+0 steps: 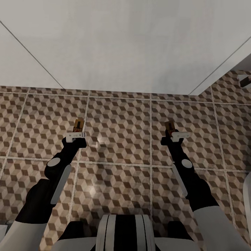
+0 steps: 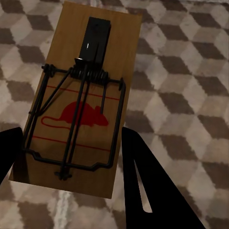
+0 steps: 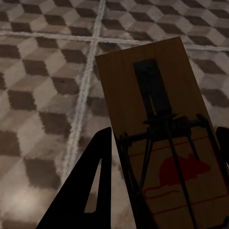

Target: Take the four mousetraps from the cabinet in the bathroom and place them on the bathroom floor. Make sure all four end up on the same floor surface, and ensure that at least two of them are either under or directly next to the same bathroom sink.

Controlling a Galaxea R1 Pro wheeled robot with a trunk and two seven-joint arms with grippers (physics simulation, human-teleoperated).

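left gripper clamps mousetrap | right gripper clamps second mousetrap | red mouse print, no lettering

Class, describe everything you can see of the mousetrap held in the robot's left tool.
The mousetrap is a flat rectangular board that looks like tan wood, printed with a red mouse and thin red lines. Dark wire forms a coiled spring and a bar frame, and a black tab sits at the far end. The left tool grips its near end between two dark fingers, holding it above the bathroom floor of cube-patterned tiles, without touching it.
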